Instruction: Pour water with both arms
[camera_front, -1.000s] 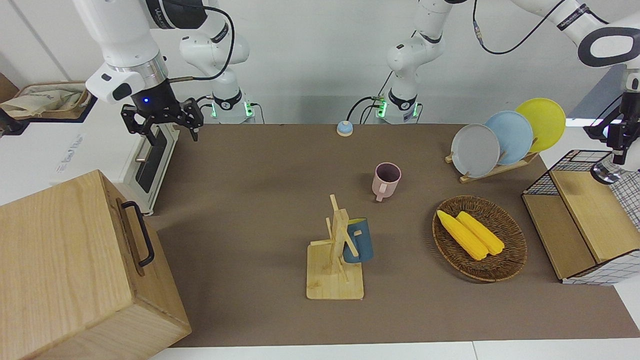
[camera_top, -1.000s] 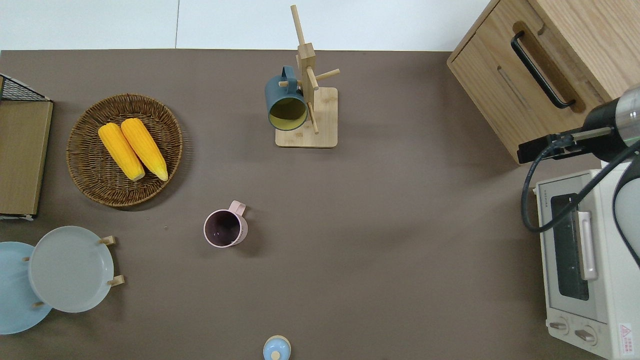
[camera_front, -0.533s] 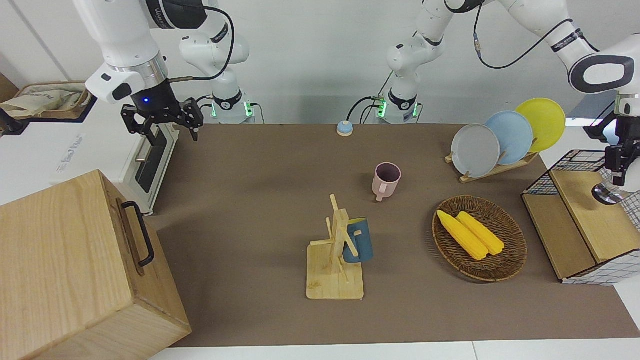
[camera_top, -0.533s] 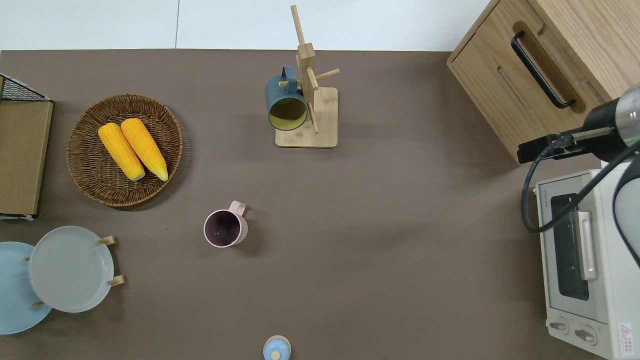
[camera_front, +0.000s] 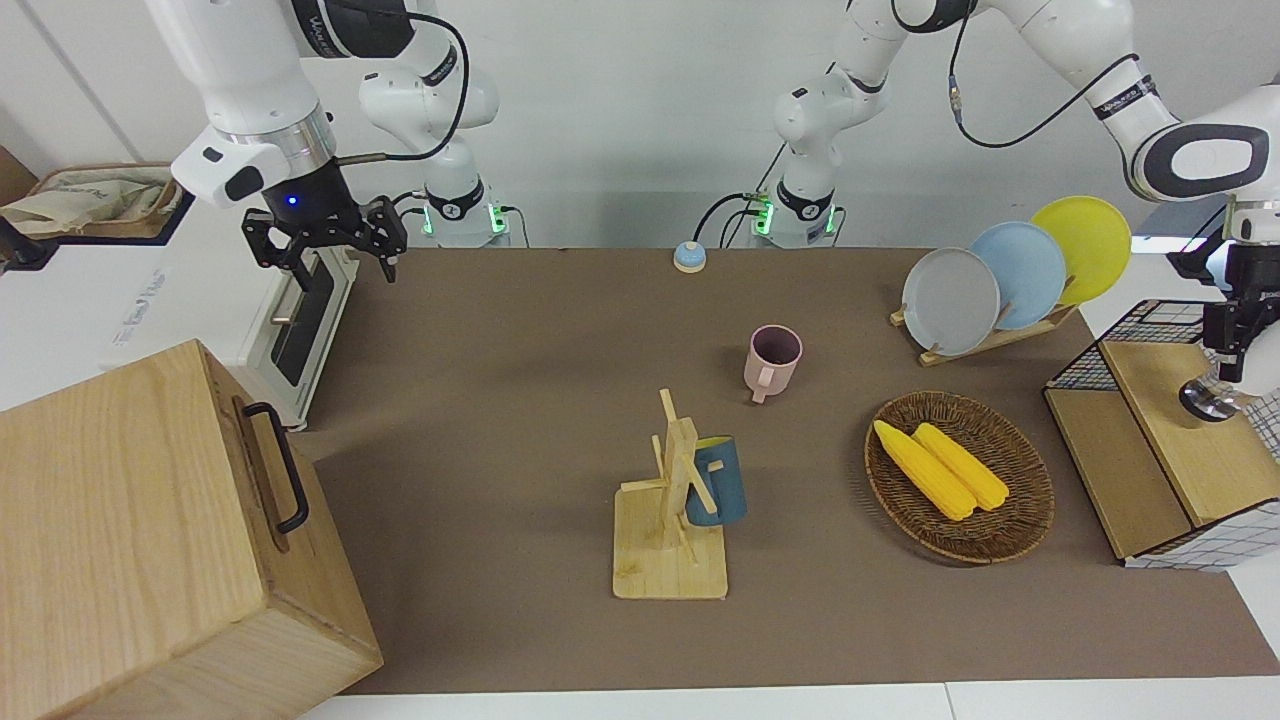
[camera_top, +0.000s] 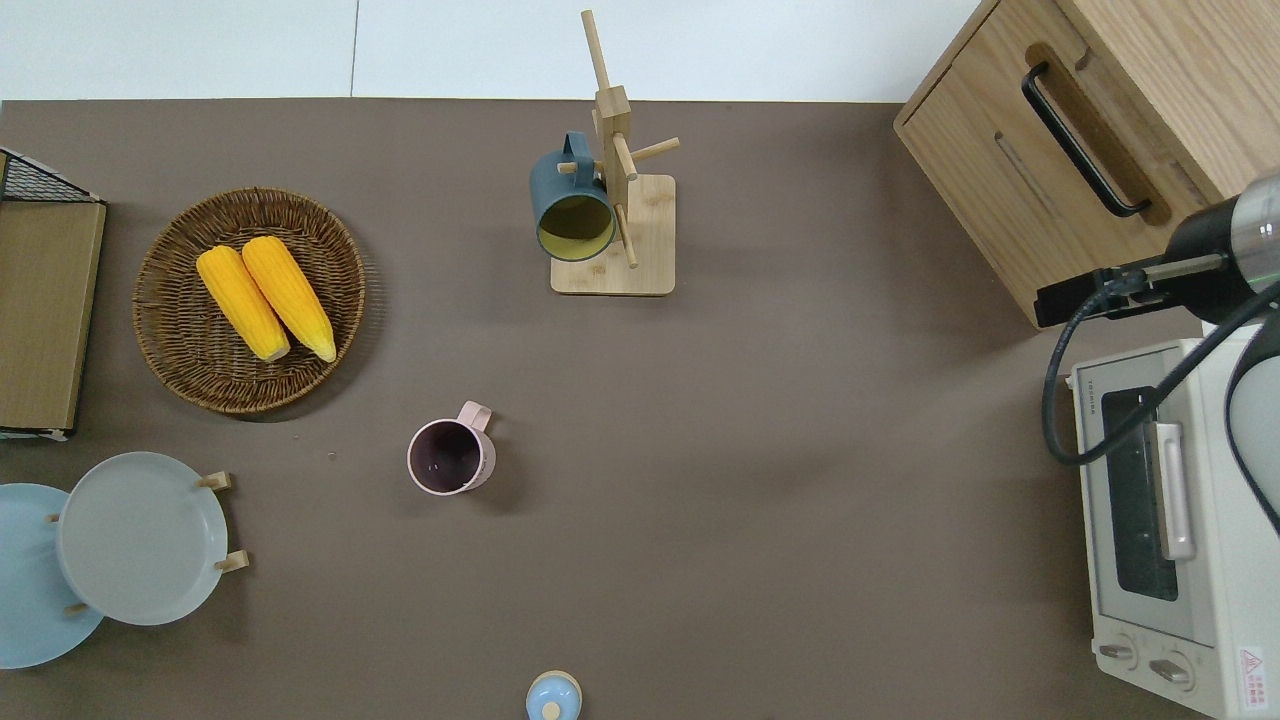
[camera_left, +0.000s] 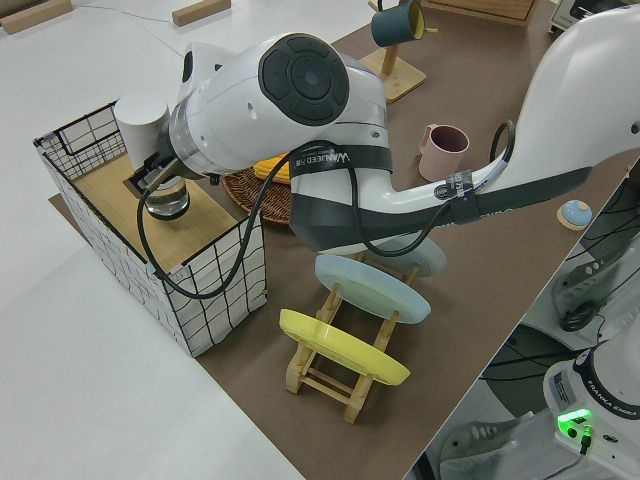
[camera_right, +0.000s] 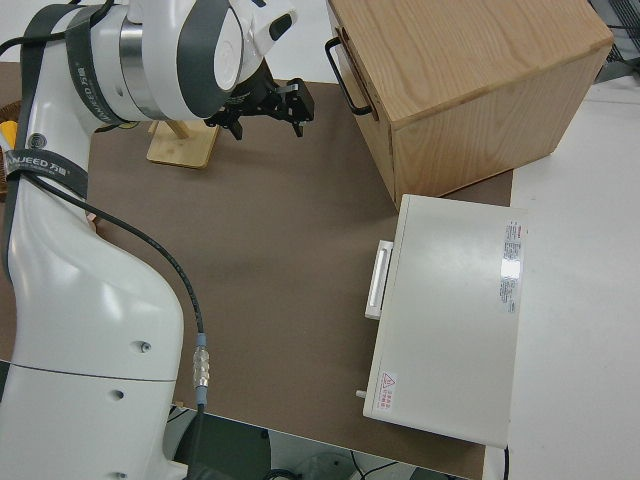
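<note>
The two glossy white jointed arms are placed at opposite ends of the desk: the left arm (camera_front: 1190, 160) is bent down over the wire-sided wooden shelf (camera_left: 110, 195) at its own end, and the right arm (camera_front: 250, 90) is parked with its black tool (camera_front: 335, 265) spread wide. The left tool (camera_front: 1232, 362) is closed on a white cylindrical vessel with a shiny round end (camera_left: 167, 203), held above the shelf board. If the vessel is gripped off-centre or loosely, it may be tipped or dropped as it is lowered to the shelf board, and any water could be spilled on the board. The pale pink ceramic mug (camera_front: 773, 362) is stood upright well apart from the shelf, and only a short lowering onto the shelf is implied. The desk (camera_front: 520, 400) is covered with a flat matte brown mat, and plain white walls are seen around it.
</note>
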